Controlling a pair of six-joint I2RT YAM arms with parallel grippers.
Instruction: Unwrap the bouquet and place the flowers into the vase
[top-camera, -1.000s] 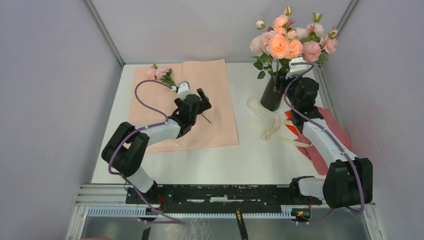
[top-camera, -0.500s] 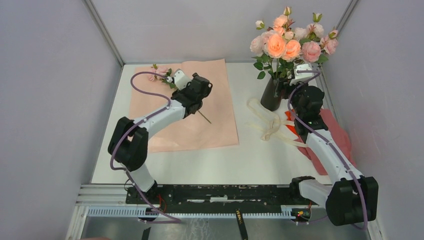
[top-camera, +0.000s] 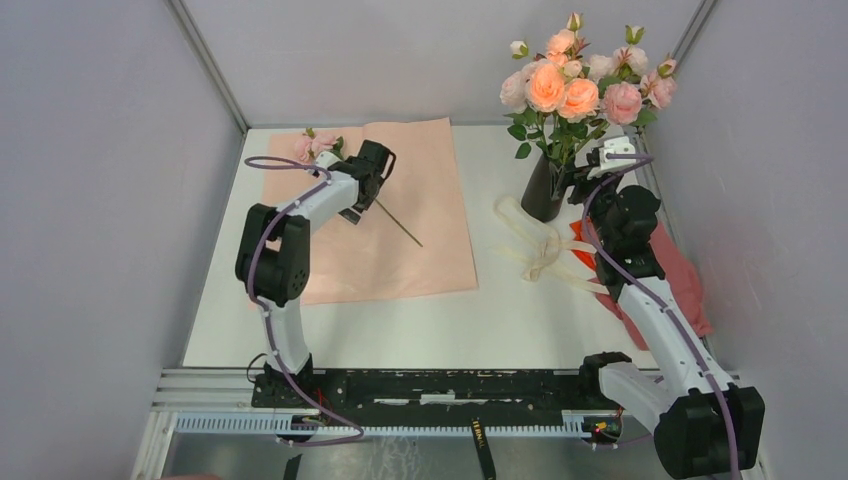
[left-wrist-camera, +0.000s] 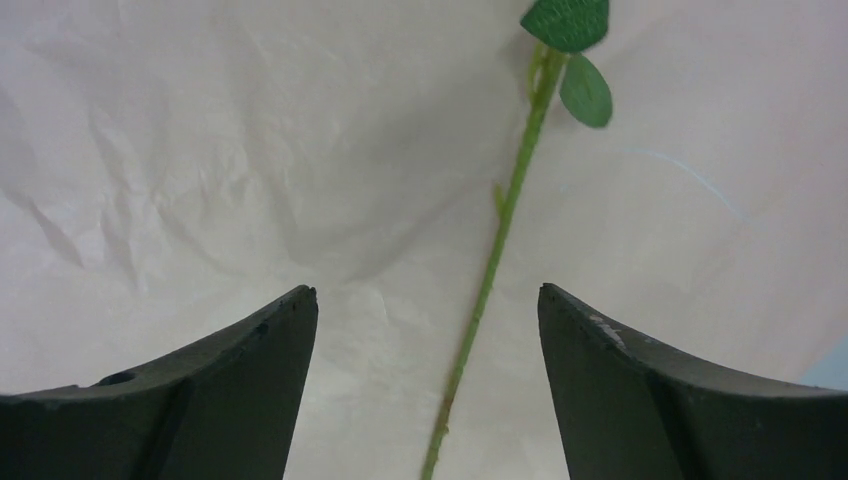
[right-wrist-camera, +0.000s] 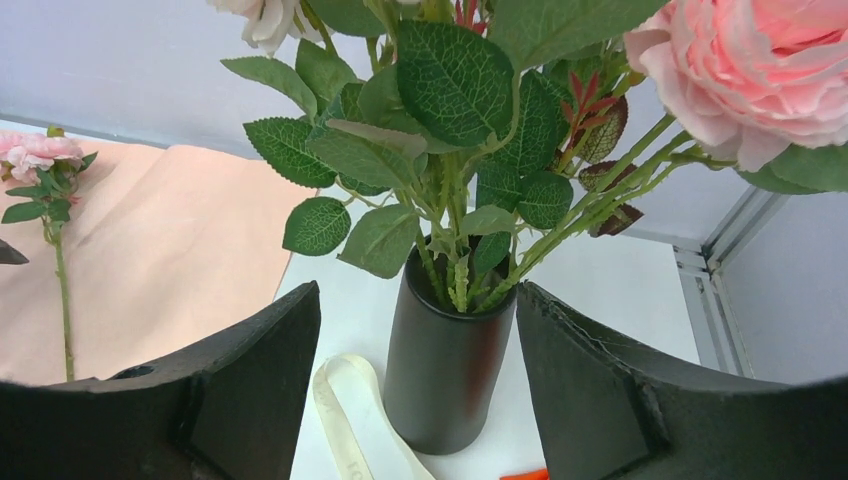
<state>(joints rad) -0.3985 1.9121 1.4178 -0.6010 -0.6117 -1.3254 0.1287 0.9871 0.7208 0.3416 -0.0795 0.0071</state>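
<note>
Overhead: upper right, the vase (top-camera: 543, 195) holds most flowers (top-camera: 575, 90); upper left, one last rose (top-camera: 318, 145) lies on the flattened wrapping paper (top-camera: 430, 200). Left wrist: left gripper (left-wrist-camera: 425, 295) wide open, straddling its stem (left-wrist-camera: 497, 235) at centre. Right wrist: right gripper (right-wrist-camera: 415, 290) wide, empty, facing the vase.

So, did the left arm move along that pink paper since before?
Yes. The left arm swung its jaws away from the robot's bases, across the flat light pink paper sheet, toward the small pink rose at its far corner.
</note>
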